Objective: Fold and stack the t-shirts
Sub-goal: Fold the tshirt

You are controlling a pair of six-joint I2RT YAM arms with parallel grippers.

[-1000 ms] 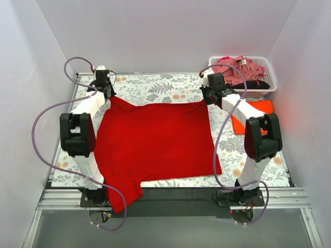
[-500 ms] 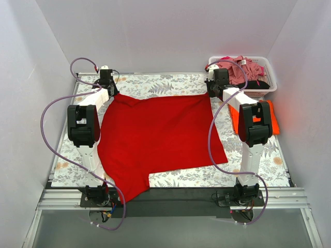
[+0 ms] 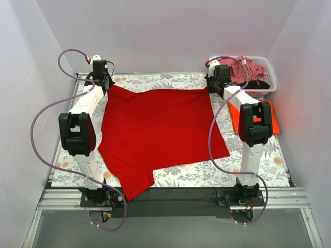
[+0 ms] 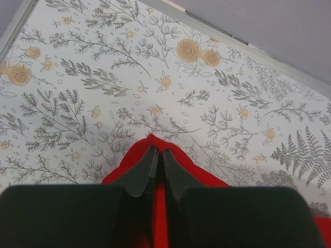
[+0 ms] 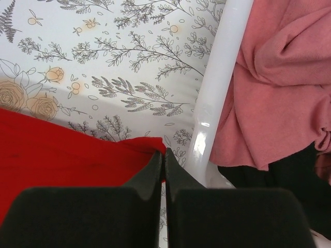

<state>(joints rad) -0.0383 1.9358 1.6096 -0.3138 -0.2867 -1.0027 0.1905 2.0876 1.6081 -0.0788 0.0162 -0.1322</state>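
The red t-shirt [image 3: 160, 132] lies spread flat on the floral table cloth, one sleeve hanging over the near edge. My left gripper [image 3: 103, 85] is shut on its far left corner [image 4: 150, 142], held up over the cloth. My right gripper [image 3: 212, 88] is shut on its far right corner [image 5: 147, 144], right beside the basket wall. The pink t-shirt [image 3: 240, 70] and black t-shirt [image 3: 256, 83] lie bunched in the white basket; both show in the right wrist view, pink [image 5: 274, 77] over black [image 5: 289, 181]. The orange t-shirt [image 3: 269, 111] lies flat at the right.
The white lattice basket [image 3: 271, 77] stands at the far right corner, its wall [image 5: 217, 88] next to my right fingers. The floral table cloth [image 3: 155, 80] covers the table between grey walls. A black strip runs along the near edge by the arm bases.
Both grippers have moved toward the far edge, dragging the red t-shirt away from the near edge. The left gripper went higher. The shirt's far edge still dips near the left corner.
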